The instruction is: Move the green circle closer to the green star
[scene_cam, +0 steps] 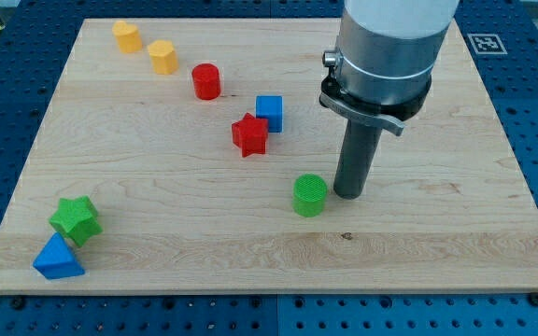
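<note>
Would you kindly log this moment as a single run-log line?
phase: approach | my tip: just right of green circle, contact unclear | green star: far left, beside blue triangle | push not begun

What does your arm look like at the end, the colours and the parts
My arm ends in a wide light-grey cylinder with a black clamp collar and a small metal bolt on its left. Below it hangs a straight dark-grey rod; my tip sits just right of the green circle. No cables or markings show.

My tip (348,194) rests on the board, the dark rod upright beneath the grey wrist.
</note>
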Motion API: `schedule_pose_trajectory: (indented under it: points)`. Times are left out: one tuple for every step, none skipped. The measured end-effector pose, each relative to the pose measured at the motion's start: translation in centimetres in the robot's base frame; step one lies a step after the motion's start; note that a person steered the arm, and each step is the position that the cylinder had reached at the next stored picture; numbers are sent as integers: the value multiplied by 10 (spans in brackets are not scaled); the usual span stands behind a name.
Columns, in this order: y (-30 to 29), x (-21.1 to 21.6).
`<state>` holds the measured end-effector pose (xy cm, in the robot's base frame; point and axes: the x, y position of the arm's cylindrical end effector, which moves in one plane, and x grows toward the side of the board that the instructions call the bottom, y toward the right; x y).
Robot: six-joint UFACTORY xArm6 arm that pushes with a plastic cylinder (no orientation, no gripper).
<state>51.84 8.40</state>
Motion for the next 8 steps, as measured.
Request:
schedule_pose_trajectory:
  points:
    - [-18,3]
    - [-41,3]
    - [-66,6]
    - [-89,19]
    - [-110,38]
    - [-140,53]
    - [-168,60]
    - [-192,61]
